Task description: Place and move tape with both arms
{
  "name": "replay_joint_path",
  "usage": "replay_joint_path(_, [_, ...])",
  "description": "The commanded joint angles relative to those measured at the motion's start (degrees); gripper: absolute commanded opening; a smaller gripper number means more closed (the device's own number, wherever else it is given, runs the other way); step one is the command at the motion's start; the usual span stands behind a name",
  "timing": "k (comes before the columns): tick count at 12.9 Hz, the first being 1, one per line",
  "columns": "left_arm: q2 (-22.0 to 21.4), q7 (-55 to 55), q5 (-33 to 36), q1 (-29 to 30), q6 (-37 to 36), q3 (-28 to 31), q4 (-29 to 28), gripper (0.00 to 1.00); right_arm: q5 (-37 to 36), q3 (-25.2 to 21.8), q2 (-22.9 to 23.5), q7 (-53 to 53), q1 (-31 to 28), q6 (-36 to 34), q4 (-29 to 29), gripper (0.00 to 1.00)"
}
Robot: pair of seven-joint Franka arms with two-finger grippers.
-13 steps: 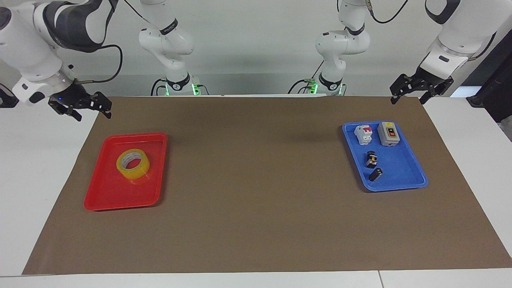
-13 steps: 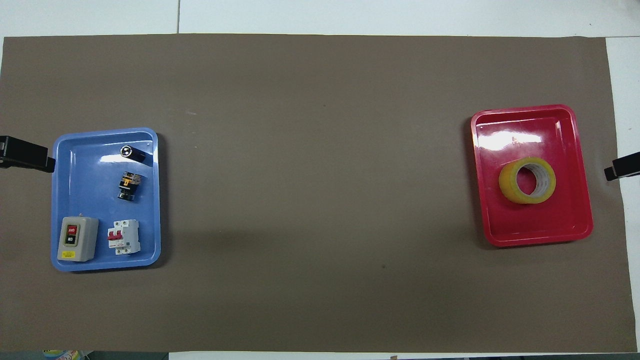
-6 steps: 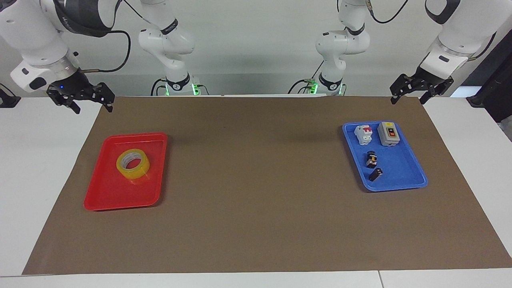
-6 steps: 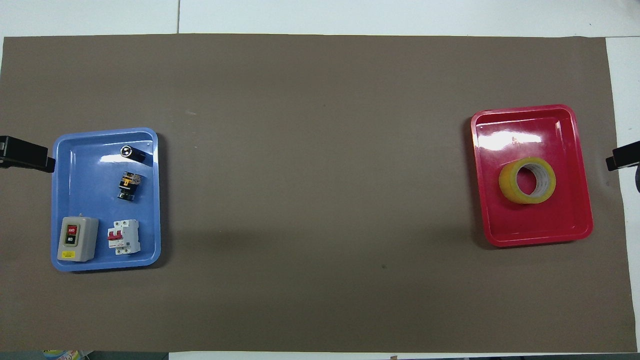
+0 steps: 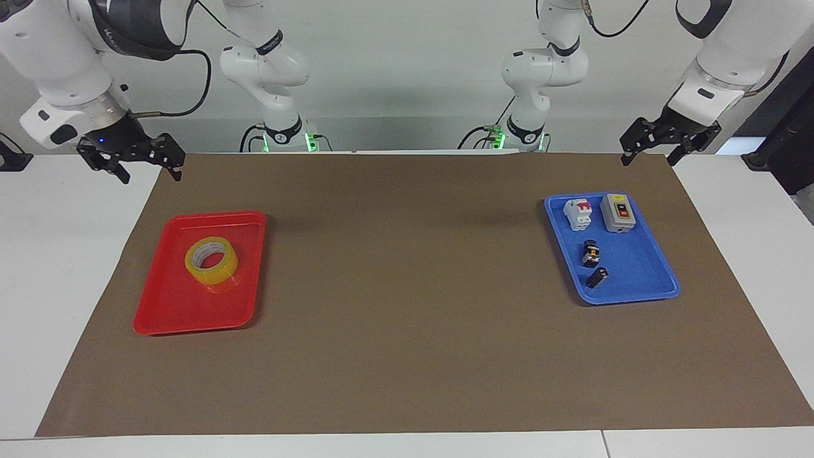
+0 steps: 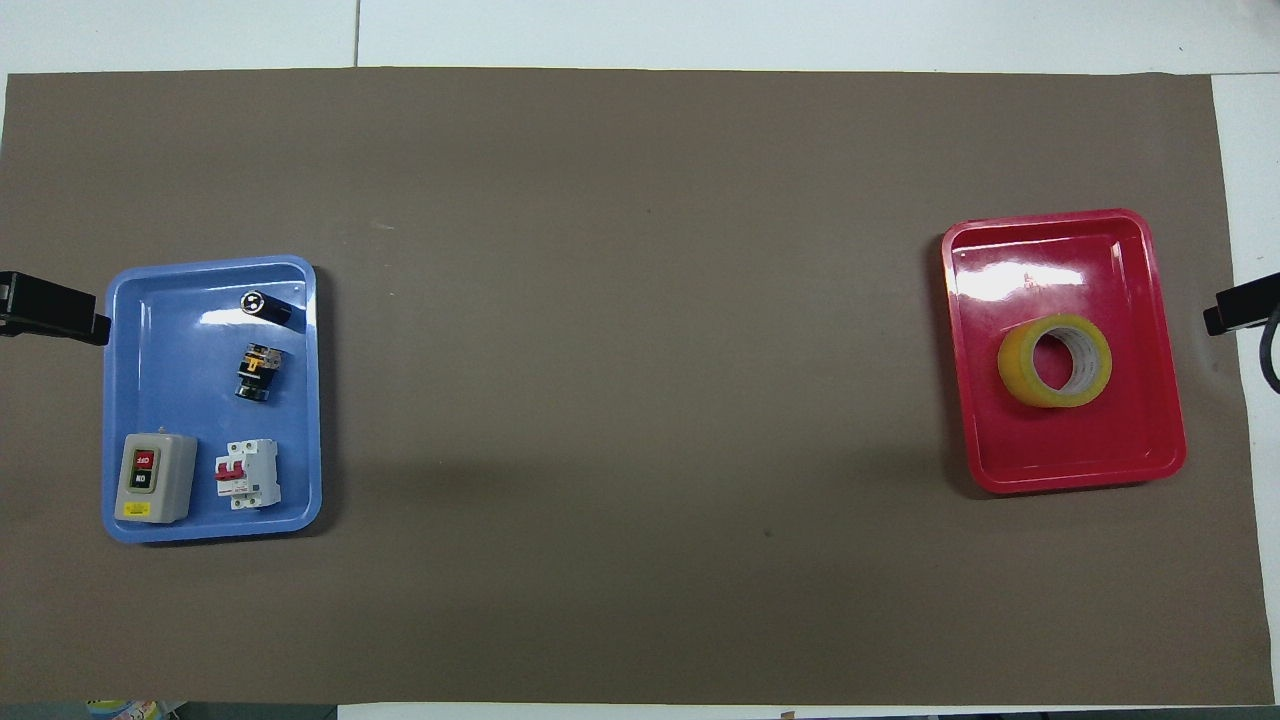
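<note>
The tape is a yellowish ring that lies flat in the red tray at the right arm's end of the table. It also shows in the overhead view, in that tray. My right gripper is open and empty, up in the air over the edge of the brown mat beside the red tray, apart from the tape. Only its tip shows from overhead. My left gripper is open and empty over the mat's side edge by the blue tray, and the left arm waits. Its tip shows from overhead.
A blue tray at the left arm's end holds a grey switch box, a white circuit breaker and two small black parts. A brown mat covers the table between the trays.
My right gripper has risen a little and shifted slightly toward the mat's edge. The tape, both trays and the left arm have not moved.
</note>
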Motion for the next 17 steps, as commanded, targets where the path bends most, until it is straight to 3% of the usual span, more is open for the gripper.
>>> replay_joint_path(1, [0.3,-0.5,0.3,0.1,0.4,0.1,0.6,1.0,1.2,1.3,-0.4,4.2,-0.1,1.2,-0.1,1.0])
replay_joint_path(5, [0.3,-0.5,0.3,0.1,0.4,0.1,0.6,1.0,1.2,7.9,-0.3,12.3,-1.2,2.0,0.1,1.0])
replay_joint_path(14, [0.3,-0.5,0.3,0.1,0.4,0.1,0.6,1.0,1.1,8.3,0.0,12.5,-1.6,1.2,1.0,1.0])
replay_joint_path(17, [0.3,-0.5,0.3,0.1,0.4,0.1,0.6,1.0,1.3,4.3,-0.3,11.8,-2.1,0.1,0.9,1.0])
